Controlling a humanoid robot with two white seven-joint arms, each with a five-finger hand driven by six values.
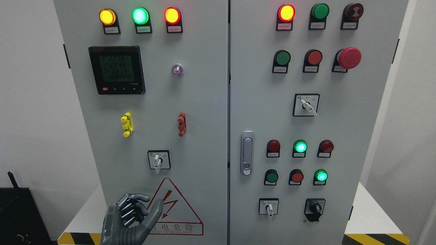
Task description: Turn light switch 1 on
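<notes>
Two-door grey control cabinet [204,102] fills the view; it stands on a white worktop [85,211] with hazard striping along the front edge. Left door has a digital meter [117,69], three lit pilot lamps along the top, and a rotary selector switch [158,160] low in the middle with its white handle pointing down. Right door has three more selectors plus a red mushroom emergency stop [349,58].

Main risk is the wrong target. Labels are too small to read, so "switch 1" is a guess; I'd take it as that left-door selector, the one nearest the hand. There are three lookalike white-handled selectors, so a mix-up is easy.

Only the left hand [131,217] is visible, bottom left, in front of the electric-hazard triangle sticker [175,211], below and left of the selector and apart from it. Fingers [131,207] are curled, thumb [155,212] sticking up, holding nothing.

Next risks:
- Curled fingers meet the handle knuckle-first and slide off.
- The handle is small, and a poor pinch means slipping or only partial rotation.
- A rising hand could brush the red terminal clip [182,124] above the selector.
</notes>
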